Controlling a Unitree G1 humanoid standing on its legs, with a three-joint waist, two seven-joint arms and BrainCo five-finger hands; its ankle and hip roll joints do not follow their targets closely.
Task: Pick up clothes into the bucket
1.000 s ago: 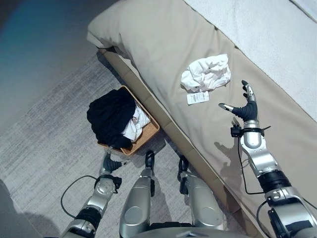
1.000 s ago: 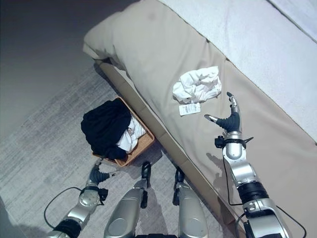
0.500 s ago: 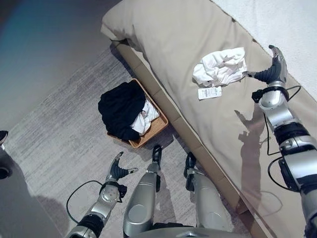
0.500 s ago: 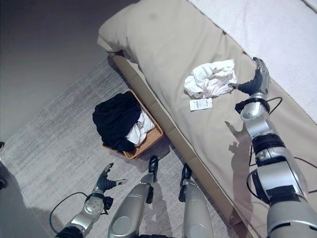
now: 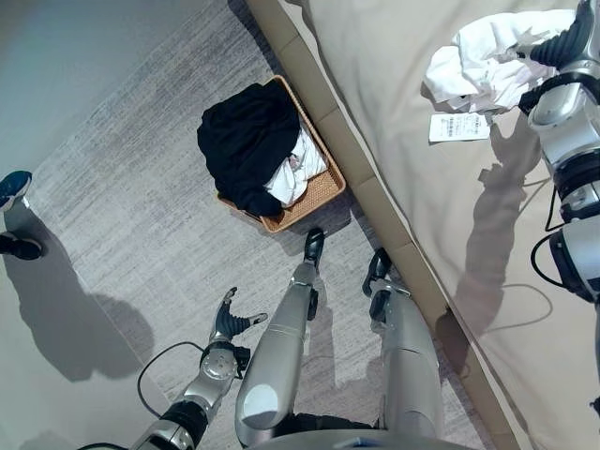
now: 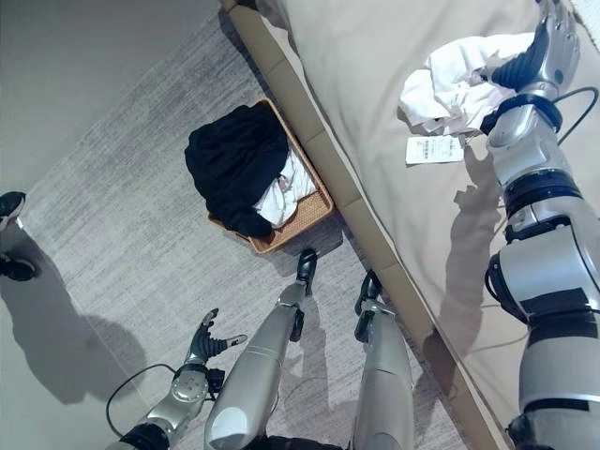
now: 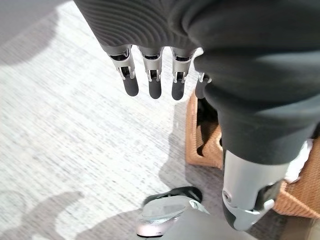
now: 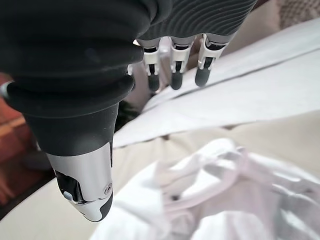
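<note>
Beige bed (image 5: 394, 56), grey carpet (image 5: 122, 197), wicker basket (image 5: 314, 197)

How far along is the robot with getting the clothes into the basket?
Partly done: a black garment and a white garment already lie in the wicker basket on the floor beside the bed. In hand: the right robot hand is open over the crumpled white cloth on the bed, not yet gripping it. Left: grasp it and carry it to the basket. The left robot hand hangs open, idle.
</note>
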